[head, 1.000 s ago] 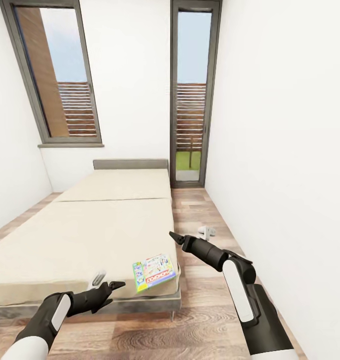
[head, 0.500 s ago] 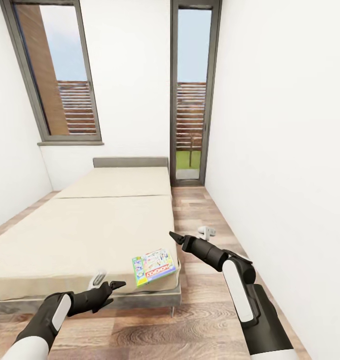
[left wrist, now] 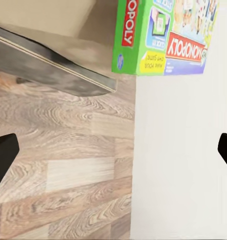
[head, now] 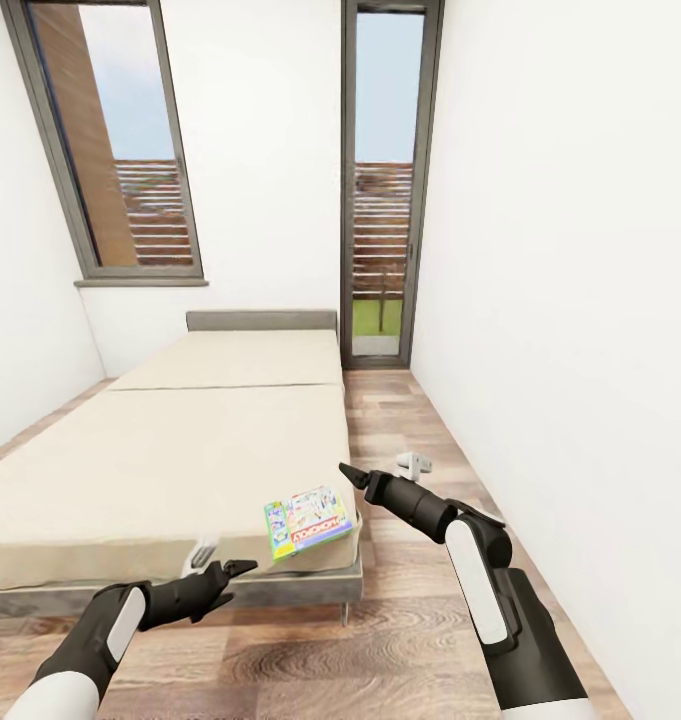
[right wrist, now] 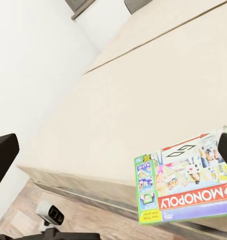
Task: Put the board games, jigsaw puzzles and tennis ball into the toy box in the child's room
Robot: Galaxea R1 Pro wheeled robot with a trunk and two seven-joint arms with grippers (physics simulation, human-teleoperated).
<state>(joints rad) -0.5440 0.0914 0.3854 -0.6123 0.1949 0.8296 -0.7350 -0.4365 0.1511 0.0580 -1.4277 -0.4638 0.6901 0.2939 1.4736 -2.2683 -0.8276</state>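
Observation:
One board game, a green-and-white Monopoly box [head: 308, 522], lies flat on the near right corner of the bed [head: 180, 450], slightly overhanging the edge. My left gripper [head: 235, 570] is open, low in front of the bed frame and left of the box. My right gripper [head: 348, 472] is open, just right of the box and a little above the mattress. The left wrist view has the box [left wrist: 163, 35] beyond the open gripper [left wrist: 113, 155]. In the right wrist view the box [right wrist: 188, 185] lies between the spread fingers of the gripper [right wrist: 113, 155]. The table, toy box, jigsaw puzzles and tennis ball are out of view.
A white wall [head: 580, 300] runs close along the right, leaving a narrow strip of wood floor [head: 400, 420] beside the bed. A small white object [head: 413, 463] is mounted on my right gripper, another [head: 198, 553] on my left. Tall windows stand at the far wall.
The whole picture has shifted, with the bed and box sitting slightly higher and farther, so the camera has moved. Both arms keep the same pose and both grippers stay open.

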